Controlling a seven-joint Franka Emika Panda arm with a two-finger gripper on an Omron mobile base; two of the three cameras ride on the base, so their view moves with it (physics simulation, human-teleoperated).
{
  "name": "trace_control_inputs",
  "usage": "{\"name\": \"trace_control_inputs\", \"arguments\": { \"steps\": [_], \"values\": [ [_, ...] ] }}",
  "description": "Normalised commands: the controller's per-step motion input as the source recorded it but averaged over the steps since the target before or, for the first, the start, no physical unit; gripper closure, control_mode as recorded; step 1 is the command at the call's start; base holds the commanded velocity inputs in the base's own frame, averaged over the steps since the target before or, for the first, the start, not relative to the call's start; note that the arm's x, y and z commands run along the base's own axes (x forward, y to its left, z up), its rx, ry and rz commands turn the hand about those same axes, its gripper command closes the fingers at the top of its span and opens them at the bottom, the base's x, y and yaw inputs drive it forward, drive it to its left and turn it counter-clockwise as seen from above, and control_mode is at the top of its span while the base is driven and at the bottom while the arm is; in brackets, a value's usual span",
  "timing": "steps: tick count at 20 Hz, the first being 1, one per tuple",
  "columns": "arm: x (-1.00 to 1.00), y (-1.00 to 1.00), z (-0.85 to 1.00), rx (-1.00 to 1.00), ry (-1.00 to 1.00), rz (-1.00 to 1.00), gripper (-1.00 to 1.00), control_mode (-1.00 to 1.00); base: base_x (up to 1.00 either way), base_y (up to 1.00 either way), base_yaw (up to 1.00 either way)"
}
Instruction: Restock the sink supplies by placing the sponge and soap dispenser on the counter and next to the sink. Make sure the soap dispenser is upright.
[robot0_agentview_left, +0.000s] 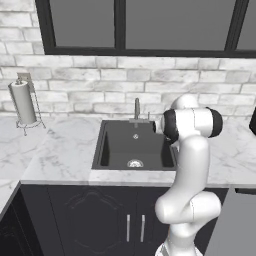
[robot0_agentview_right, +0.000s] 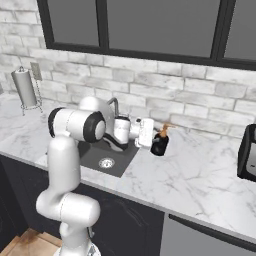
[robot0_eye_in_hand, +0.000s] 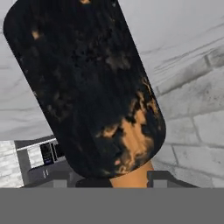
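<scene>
The soap dispenser (robot0_agentview_right: 160, 144) is a dark bottle with orange blotches and an orange pump. It stands upright on the white marble counter (robot0_agentview_right: 200, 175), just right of the black sink (robot0_agentview_right: 92, 150). My gripper (robot0_agentview_right: 154, 137) reaches in level from the sink side, its fingers open around the bottle's neck. In the hand view the soap dispenser (robot0_eye_in_hand: 87, 87) rises tilted between the two fingertips (robot0_eye_in_hand: 162, 177), which stand open at its sides. The sponge is out of view. The sink (robot0_agentview_left: 120, 145) also lies left of my arm in the left base view.
A slim faucet (robot0_agentview_left: 137, 110) rises behind the basin. A paper towel holder (robot0_agentview_left: 23, 105) stands at the counter's far left. A black appliance (robot0_agentview_right: 248, 152) sits at the right edge. A brick wall runs behind the counter, with open marble between the bottle and the appliance.
</scene>
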Motion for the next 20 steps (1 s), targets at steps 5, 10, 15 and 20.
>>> {"name": "trace_control_inputs", "arguments": {
  "steps": [5,10,15,20],
  "values": [
    [-0.52,0.48,-0.3,-0.02,-0.2,-0.07,1.0,-1.0,0.0,0.0,0.0],
    [-0.27,0.25,0.0,0.0,-0.09,-0.04,1.0,-1.0,0.0,0.0,0.0],
    [0.0,0.23,0.08,0.0,-0.04,0.0,-1.0,-1.0,0.0,0.0,0.0],
    [0.0,0.06,0.17,0.0,-0.06,0.0,-1.0,-1.0,0.0,0.0,0.0]
  ]
}}
